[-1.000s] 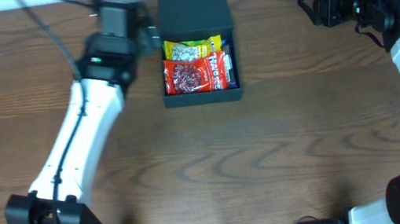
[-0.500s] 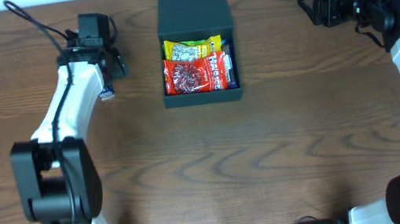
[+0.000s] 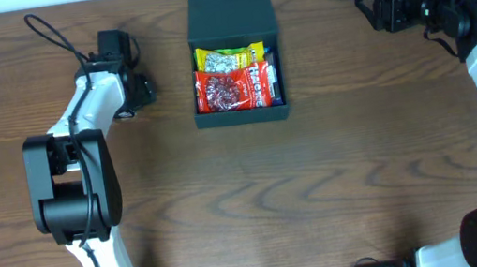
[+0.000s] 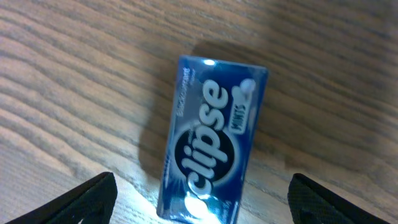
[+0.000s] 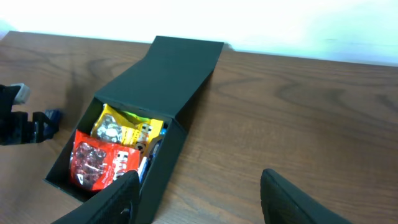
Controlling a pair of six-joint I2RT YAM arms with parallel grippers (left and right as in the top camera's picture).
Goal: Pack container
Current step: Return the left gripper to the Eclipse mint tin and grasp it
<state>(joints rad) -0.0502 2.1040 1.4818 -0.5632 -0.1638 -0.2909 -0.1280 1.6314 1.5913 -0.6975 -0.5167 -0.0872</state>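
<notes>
The container (image 3: 229,7) is a dark box at the table's top centre, its flap lid open and lying back. It also shows in the right wrist view (image 5: 180,68). Inside lie a yellow packet (image 3: 229,57), a red packet (image 3: 232,89) and a blue item (image 3: 274,76) along the right wall. A blue Eclipse mints pack (image 4: 211,140) lies flat on the table left of the box. My left gripper (image 4: 205,205) is open just above it, one finger on each side. Its place in the overhead view (image 3: 127,101) is left of the box. My right gripper (image 3: 371,7) is open and empty, at the far right.
The wooden table (image 3: 259,206) spreads in front of the box. The table's back edge meets a white wall (image 5: 280,25) just behind the lid. My left arm (image 3: 81,157) reaches forward along the left side.
My left gripper has swung left from beside the box, and the arm has come down. It now hovers over the mints pack. The right arm and the box have not moved.
</notes>
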